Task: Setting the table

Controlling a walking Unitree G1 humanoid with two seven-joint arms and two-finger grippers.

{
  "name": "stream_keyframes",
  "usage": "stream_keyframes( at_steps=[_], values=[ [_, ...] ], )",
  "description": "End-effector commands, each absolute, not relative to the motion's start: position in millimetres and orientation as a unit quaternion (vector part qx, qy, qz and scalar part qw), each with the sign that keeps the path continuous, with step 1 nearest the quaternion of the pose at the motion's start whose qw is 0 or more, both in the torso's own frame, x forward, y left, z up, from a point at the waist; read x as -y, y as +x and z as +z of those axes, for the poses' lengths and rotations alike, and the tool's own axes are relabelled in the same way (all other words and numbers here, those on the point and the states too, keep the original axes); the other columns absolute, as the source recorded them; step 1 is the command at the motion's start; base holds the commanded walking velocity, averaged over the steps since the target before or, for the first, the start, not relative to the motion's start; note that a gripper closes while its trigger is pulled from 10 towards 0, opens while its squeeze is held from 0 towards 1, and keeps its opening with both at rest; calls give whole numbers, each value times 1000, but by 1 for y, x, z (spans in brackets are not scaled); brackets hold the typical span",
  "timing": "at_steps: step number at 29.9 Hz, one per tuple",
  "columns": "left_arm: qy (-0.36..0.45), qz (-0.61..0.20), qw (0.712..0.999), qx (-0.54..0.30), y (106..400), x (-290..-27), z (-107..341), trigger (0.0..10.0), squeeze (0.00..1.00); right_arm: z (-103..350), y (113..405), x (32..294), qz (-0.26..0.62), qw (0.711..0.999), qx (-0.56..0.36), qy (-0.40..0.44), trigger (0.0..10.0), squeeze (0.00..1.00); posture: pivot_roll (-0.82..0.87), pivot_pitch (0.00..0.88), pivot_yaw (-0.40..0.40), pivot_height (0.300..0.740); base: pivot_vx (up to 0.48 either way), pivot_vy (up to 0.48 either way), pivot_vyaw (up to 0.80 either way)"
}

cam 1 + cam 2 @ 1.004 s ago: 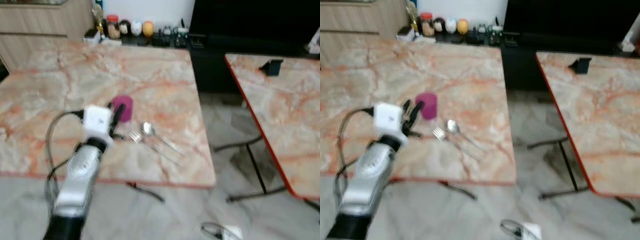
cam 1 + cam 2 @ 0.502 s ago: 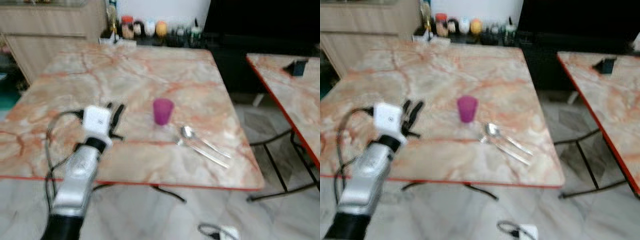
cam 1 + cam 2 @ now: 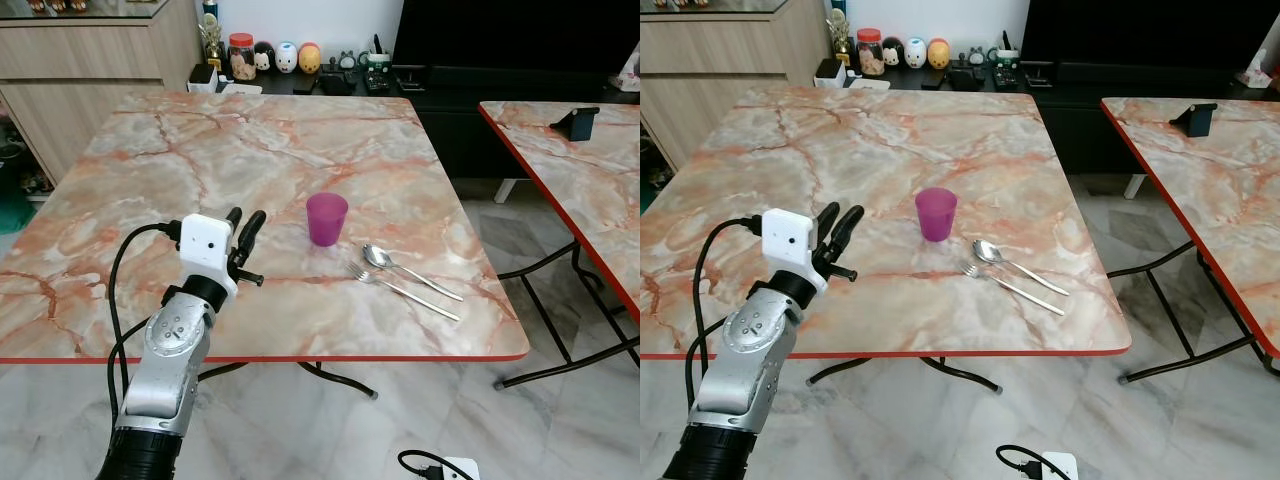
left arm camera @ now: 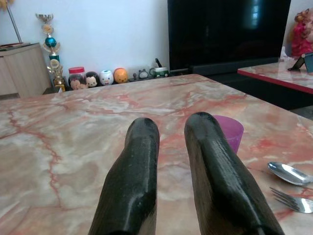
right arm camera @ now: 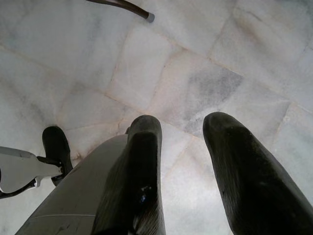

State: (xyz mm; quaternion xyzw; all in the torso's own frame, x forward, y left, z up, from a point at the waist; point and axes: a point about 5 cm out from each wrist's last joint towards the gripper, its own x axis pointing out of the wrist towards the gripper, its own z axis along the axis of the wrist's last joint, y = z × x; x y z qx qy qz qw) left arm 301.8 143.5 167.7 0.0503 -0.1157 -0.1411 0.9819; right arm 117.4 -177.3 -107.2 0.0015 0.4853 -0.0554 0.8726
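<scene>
A: How far along is the table setting?

B: Part of a place is laid, I'd judge. A purple cup stands upright on the worktop, toward its right edge. Just beside it, nearer the front right corner, a spoon and a fork lie side by side. I see no plate.

A: Anything in the cup?

B: I cannot tell; its inside is hidden.

A: And the arms?

B: The left gripper hovers over the front part of the worktop, its jaws a little apart, holding nothing, aimed toward the back of the worktop. The right gripper hangs over the floor, jaws apart and empty.
</scene>
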Motion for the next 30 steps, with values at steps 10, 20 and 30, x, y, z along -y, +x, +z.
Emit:
stream_keyframes(
  at_steps=[10, 20, 30],
  values=[
    [71, -139, 983, 95, 300, -142, 161, 10000, 1000, -107, 117, 180, -63, 872, -486, 3, 10000, 0, 44, 0, -51, 740, 0, 0, 0],
    [69, -131, 984, 98, 300, -143, 163, 10000, 294, -107, 118, 181, -62, 872, -486, 2, 10000, 0, 45, 0, -55, 740, 0, 0, 0],
    [57, -139, 984, 98, 299, -142, 164, 10000, 0, -107, 119, 181, -64, 872, -485, 3, 10000, 0, 45, 0, -56, 740, 27, 0, 0]
  ],
)
